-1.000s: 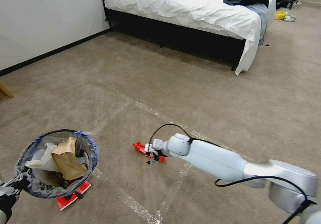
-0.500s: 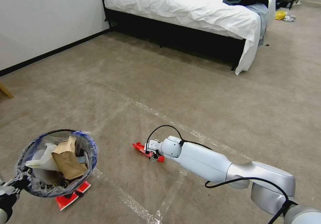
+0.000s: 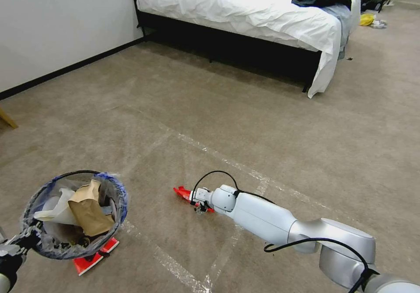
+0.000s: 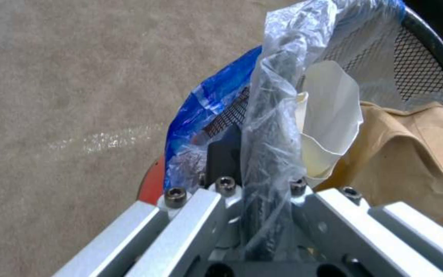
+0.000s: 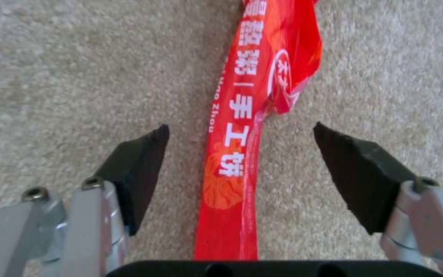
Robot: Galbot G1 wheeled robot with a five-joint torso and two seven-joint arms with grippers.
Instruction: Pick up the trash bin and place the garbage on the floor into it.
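Note:
The trash bin (image 3: 74, 214), a round mesh bucket with a black rim and a clear and blue liner, hangs just above the floor (image 3: 175, 109) at the lower left. My left gripper (image 3: 17, 242) is shut on its rim and liner (image 4: 273, 115). Inside lie brown paper (image 3: 87, 210) and white paper (image 4: 334, 115). A long red wrapper (image 3: 186, 194) lies flat on the carpet in the middle. My right gripper (image 3: 199, 202) is down at the wrapper and open. In the right wrist view, the fingers (image 5: 139, 165) stand on either side of the red wrapper (image 5: 262, 69), apart from it.
Another red wrapper (image 3: 94, 255) lies on the carpet under the bin. A bed (image 3: 245, 17) with white sheets and dark clothes stands at the back. A white wall (image 3: 52, 21) runs along the left. Shiny tape lines (image 3: 227, 164) cross the carpet.
My right arm has sunk lower and drawn slightly nearer, bringing its gripper down onto the carpet at the red wrapper. The bin and left gripper have not moved.

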